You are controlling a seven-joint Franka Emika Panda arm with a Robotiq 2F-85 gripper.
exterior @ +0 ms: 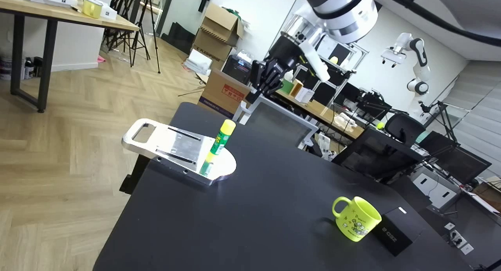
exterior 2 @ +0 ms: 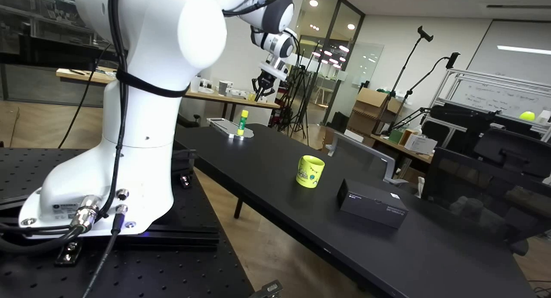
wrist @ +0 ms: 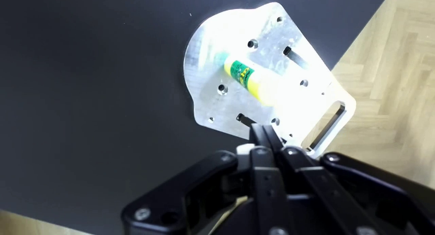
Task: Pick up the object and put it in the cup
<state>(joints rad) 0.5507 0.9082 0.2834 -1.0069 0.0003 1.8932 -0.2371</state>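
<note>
The object is a green glue stick with a yellow cap [exterior: 220, 143]. It stands upright on a shiny metal plate [exterior: 188, 143] at the table's far end. It also shows in an exterior view [exterior 2: 242, 122] and in the wrist view [wrist: 242, 73]. The cup is a lime-yellow mug [exterior: 357, 220] with a side handle and dark print, upright on the black table, also seen in an exterior view [exterior 2: 310, 172]. It is out of the wrist view. My gripper [wrist: 266, 128] is shut and empty, above and apart from the plate and glue stick. It shows in both exterior views [exterior: 250, 96] [exterior 2: 257, 99].
A black box [exterior: 396, 232] lies close beside the mug, also seen in an exterior view [exterior 2: 371, 203]. A grey-framed chair [exterior: 276, 120] stands against the table's edge. The black table [exterior: 250, 212] ends just beyond the plate. A wooden table [exterior: 58, 11] stands farther off.
</note>
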